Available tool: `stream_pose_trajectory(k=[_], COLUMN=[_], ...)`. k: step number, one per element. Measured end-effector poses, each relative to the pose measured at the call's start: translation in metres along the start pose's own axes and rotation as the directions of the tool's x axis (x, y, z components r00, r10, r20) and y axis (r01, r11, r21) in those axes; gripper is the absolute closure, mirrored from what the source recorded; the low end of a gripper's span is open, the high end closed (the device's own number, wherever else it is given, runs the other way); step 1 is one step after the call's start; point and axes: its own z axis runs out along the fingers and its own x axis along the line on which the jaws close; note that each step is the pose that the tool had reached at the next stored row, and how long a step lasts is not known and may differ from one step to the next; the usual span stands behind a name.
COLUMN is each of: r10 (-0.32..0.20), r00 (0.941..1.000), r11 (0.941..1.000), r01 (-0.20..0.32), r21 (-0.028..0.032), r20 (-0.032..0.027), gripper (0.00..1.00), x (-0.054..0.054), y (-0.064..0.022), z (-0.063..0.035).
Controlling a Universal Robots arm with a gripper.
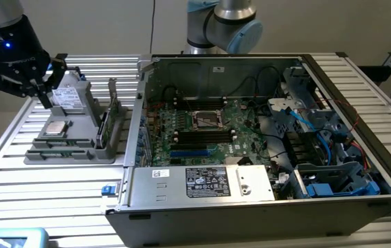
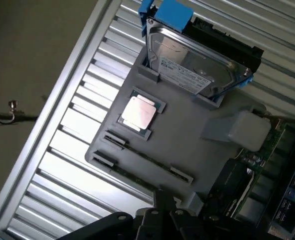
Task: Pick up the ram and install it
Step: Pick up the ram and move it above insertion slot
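The ram (image 2: pixel 146 154) is a slim green stick standing on edge in a slot of the grey parts holder (image 2: pixel 187 125); a second such stick (image 2: pixel 127 174) lies parallel beside it. In the exterior view the ram (image 1: pixel 59 146) sits at the near end of the holder (image 1: pixel 71 152), on that view's left. My gripper (image 1: pixel 44 98) hangs shut above the holder's near end, over the sticks, with nothing between its fingers. In the wrist view the gripper (image 2: pixel 165 212) is close to the sticks' end, above them. The motherboard's black slots (image 1: pixel 202 135) lie inside the open computer case.
The holder also carries a hard drive (image 2: pixel 195 65) in a blue bracket, a square silver processor (image 2: pixel 137 112) and an upright green expansion card (image 1: pixel 110 121). The open case (image 1: pixel 265 129) with cables and drive cages fills the exterior view's right. All rest on a slatted metal table (image 1: pixel 50 186).
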Motion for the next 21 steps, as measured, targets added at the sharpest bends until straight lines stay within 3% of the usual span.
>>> stream_pose_trajectory(k=[5,10,15,21], r10=[-0.091,-0.181,-0.269,-0.372], r00=[0.9958,0.9835,0.9631,0.9281], r11=[0.9958,0.9835,0.9632,0.9282], r01=[0.091,0.181,0.269,0.372], r21=[0.0014,0.0025,0.0032,0.0036], r20=[-0.0038,-0.0078,-0.0118,-0.0167], gripper=[0.89,0.89,0.89,0.89], x=[0.0000,0.0000,0.0000,0.0000], y=[0.0000,0.0000,0.0000,-0.0001], z=[0.0004,0.0008,0.0012,0.0015])
